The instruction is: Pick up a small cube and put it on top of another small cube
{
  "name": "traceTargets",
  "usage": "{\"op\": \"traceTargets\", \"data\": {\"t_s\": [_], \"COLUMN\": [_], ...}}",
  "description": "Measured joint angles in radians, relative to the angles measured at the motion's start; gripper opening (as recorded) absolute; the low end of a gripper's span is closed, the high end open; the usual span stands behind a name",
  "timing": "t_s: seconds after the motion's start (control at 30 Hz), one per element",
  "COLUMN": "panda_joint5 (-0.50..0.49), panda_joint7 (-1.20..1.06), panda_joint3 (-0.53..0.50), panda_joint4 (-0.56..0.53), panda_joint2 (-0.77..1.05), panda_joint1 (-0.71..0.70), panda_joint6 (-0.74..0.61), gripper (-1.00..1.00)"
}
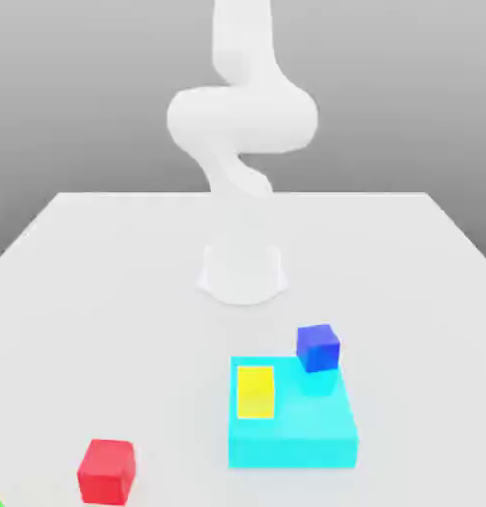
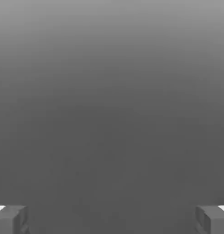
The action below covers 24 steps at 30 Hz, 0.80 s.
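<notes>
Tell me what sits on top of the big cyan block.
On the cyan block lie a flat yellow block and, at its far corner, a dark-blue cube. The surface beneath both is covered. The red cube stands apart on the table.

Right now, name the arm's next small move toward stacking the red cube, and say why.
Probably swing the open pincer down toward the red cube. The fingers stand wide apart holding nothing, and the cube sits alone on the table, left of the cyan block carrying the blue cube.

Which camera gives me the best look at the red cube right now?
The exterior view: the red cube sits whole and unobstructed on the white table, toward that view's lower left, apart from the cyan block. The hand view offers grey background between the wide-apart fingertips, nothing of the cube.
</notes>
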Motion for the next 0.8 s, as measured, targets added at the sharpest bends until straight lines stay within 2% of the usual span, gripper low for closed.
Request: {"op": "traceTargets", "data": {"t_s": [0.43, 0.8], "panda_joint5": [0.111, 0.171], "panda_joint7": [-0.191, -0.327], "panda_joint3": [-0.165, -0.212], "panda_joint4": [-0.053, -0.099], "panda_joint2": [0.478, 0.871], "panda_joint1": [0.032, -0.034], "panda_joint6": [0.168, 0.312], "gripper": [0.0, 0.0]}}
